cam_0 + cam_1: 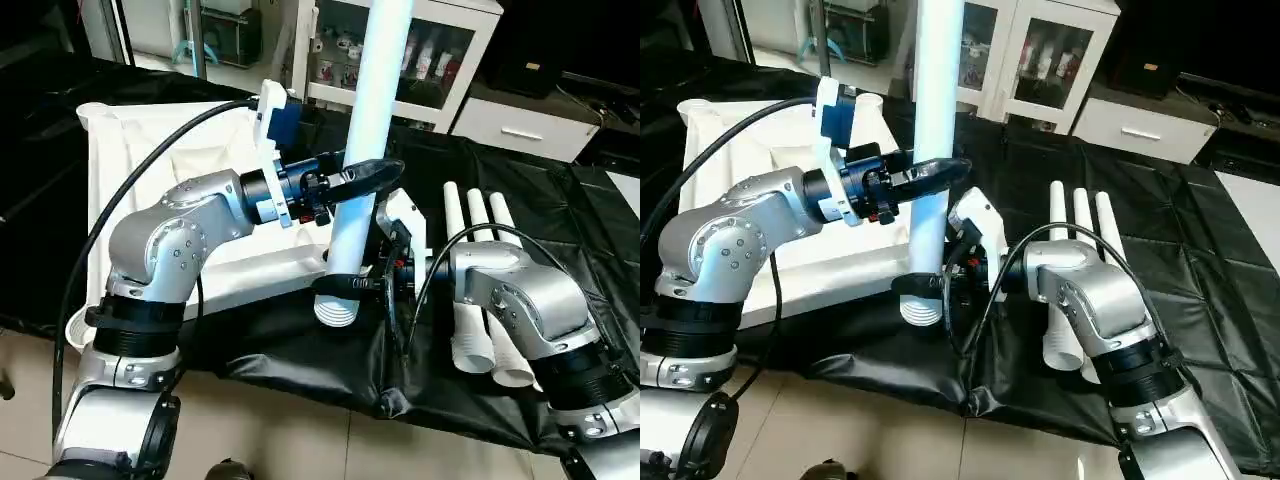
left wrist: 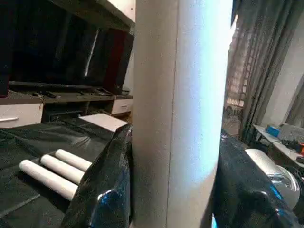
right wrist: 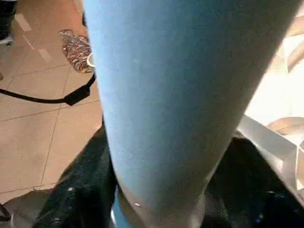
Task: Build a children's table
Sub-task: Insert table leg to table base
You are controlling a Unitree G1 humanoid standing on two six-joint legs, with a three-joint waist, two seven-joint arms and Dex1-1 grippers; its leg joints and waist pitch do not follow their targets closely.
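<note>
The children's table lies in parts. Its white tabletop [image 1: 125, 135] rests underside up on the left of the worktable. One white leg [image 1: 372, 110] is held upright in the air just past the tabletop's near right corner, ribbed end [image 1: 338, 310] down. My left gripper [image 1: 372, 172] is shut on this leg at mid-height, and its black fingers [image 2: 107, 190] press both sides of the tube [image 2: 180, 114]. My right gripper [image 1: 345, 285] is shut on the same leg [image 3: 166, 95] just above the ribbed end. Three more legs [image 1: 478, 220] lie side by side on the right.
A black cover drapes the worktable [image 1: 300, 365], hanging over its front edge, with tiled floor below. A white cabinet with glass doors [image 1: 405, 60] stands behind the table. The left arm's cable [image 1: 130, 180] arcs over the tabletop.
</note>
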